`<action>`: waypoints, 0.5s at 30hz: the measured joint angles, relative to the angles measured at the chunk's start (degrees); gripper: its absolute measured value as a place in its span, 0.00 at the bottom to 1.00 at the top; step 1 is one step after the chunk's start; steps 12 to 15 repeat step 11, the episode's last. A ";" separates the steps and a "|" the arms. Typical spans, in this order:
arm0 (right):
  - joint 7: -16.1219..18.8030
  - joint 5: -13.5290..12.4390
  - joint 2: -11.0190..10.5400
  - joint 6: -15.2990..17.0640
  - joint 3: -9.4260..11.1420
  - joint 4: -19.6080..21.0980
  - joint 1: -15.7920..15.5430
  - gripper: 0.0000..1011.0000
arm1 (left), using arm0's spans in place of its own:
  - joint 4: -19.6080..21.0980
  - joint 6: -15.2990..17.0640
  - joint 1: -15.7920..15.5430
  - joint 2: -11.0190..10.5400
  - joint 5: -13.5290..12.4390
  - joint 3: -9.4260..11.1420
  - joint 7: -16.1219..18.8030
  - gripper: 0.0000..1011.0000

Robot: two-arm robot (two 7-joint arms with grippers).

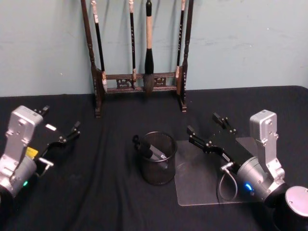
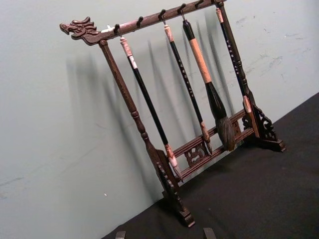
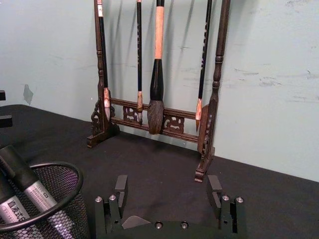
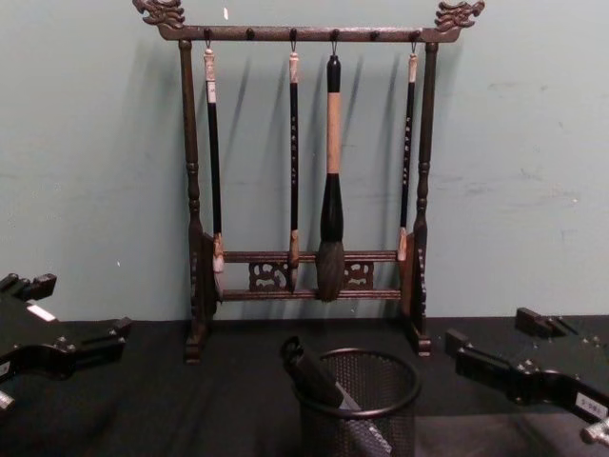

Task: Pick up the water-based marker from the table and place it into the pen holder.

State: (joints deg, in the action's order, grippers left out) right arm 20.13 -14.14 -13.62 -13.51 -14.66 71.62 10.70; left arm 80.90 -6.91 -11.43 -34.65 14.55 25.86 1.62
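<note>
Marker [image 1: 153, 150] sits inside pen holder [image 1: 158, 162], leaning w/ black cap toward left rim; right wrist view shows two markers in the cup. Right gripper [image 1: 208, 130] just right of holder, above clear mat [image 1: 202, 190], fingers spread, empty. Left gripper [image 1: 60, 124] well left, fingers apart, empty. Brush rack [image 1: 139, 82] at far edge by wall; bare black cloth [image 1: 96, 192] betw. left gripper & holder.

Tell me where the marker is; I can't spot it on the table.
In the head view, the marker leans inside the pen holder, centre table, before the brush rack.
</note>
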 joint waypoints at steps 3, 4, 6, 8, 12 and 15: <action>0.00 0.00 0.00 0.00 0.00 0.00 0.00 0.99 | 0.00 0.00 0.00 0.00 0.00 0.00 0.00 1.00; 0.00 0.00 0.00 0.00 0.00 0.00 0.00 0.99 | 0.00 0.00 0.00 0.00 0.00 0.00 0.00 1.00; 0.00 0.00 0.00 0.00 0.00 0.00 0.00 0.99 | 0.00 0.00 0.00 0.00 0.00 0.00 0.00 1.00; 0.00 0.00 0.00 0.00 0.00 0.00 0.00 0.99 | 0.00 0.00 0.00 0.00 0.00 0.00 0.00 1.00; 0.00 0.00 0.00 0.00 0.00 0.00 0.00 0.99 | 0.00 0.00 0.00 0.00 0.00 0.00 0.00 1.00; 0.00 0.00 0.00 0.00 0.00 0.00 0.00 0.99 | 0.00 0.00 0.00 0.00 0.00 0.00 0.00 1.00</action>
